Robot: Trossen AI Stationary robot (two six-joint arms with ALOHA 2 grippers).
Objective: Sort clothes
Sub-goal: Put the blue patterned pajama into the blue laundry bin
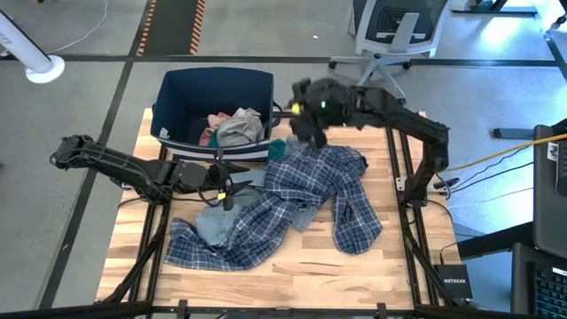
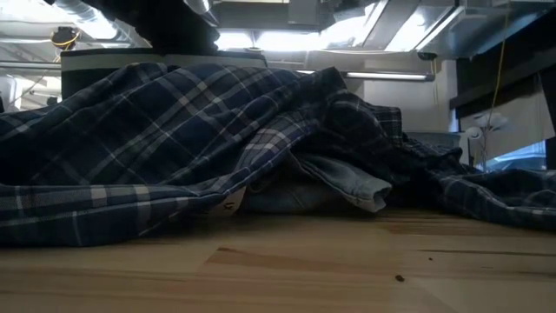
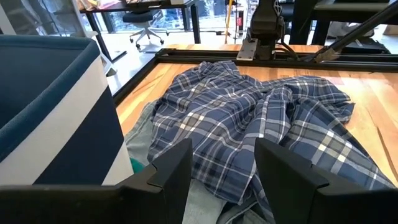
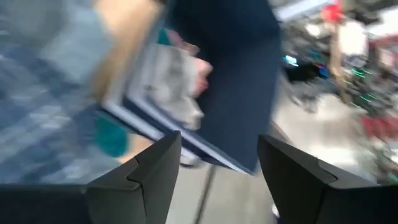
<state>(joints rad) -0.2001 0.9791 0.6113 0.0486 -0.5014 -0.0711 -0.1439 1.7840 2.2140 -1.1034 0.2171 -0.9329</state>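
Now, working outward from the plaid shirt in the middle of the table:

Plaid shirt (image 1: 301, 199): sprawled in a heap across the wooden table (image 1: 292, 279), blue-white checks, folds bunched high in the low view.

Grey-blue garment (image 1: 217, 221): tucked under the plaid shirt's left edge, a cuff poking out beneath it in the low view.

Left gripper (image 1: 223, 190): right at the plaid shirt's left edge, well above the grey-blue garment; fingers (image 3: 171, 171) spread apart, nothing between them.

Teal piece (image 1: 277, 149): at the plaid shirt's far edge, against the bin's front wall.

Bin (image 1: 177, 93): dark blue, beyond the plaid shirt at the table's far side, holding a pale grey-white garment (image 1: 239, 126) and a pink piece (image 1: 213, 124).

Right gripper (image 1: 306, 120): up above the plaid shirt's far edge, just beside the bin's right corner; fingers (image 4: 149, 177) wide and empty, though that wrist view is smeared, so details are probably unreliable.
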